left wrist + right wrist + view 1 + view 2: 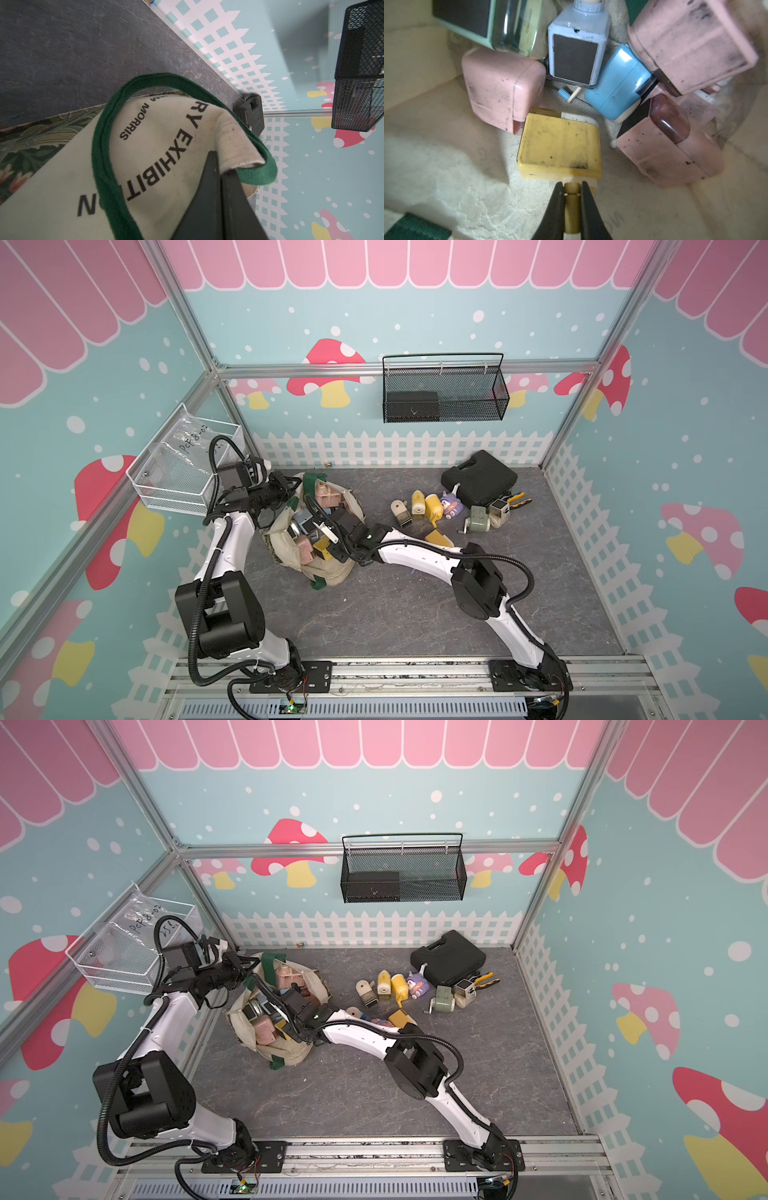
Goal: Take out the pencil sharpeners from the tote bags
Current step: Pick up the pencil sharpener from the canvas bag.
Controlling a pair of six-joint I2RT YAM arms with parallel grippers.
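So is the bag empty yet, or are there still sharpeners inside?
Not empty. The tote bag holds pink sharpeners, a blue sharpener and a yellow sharpener, whose knob the right gripper's fingers are pinching.

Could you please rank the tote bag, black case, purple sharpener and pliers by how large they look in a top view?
1. tote bag
2. black case
3. purple sharpener and pliers: these look about alike, and the case hides part of the pliers, so I leave them unranked.
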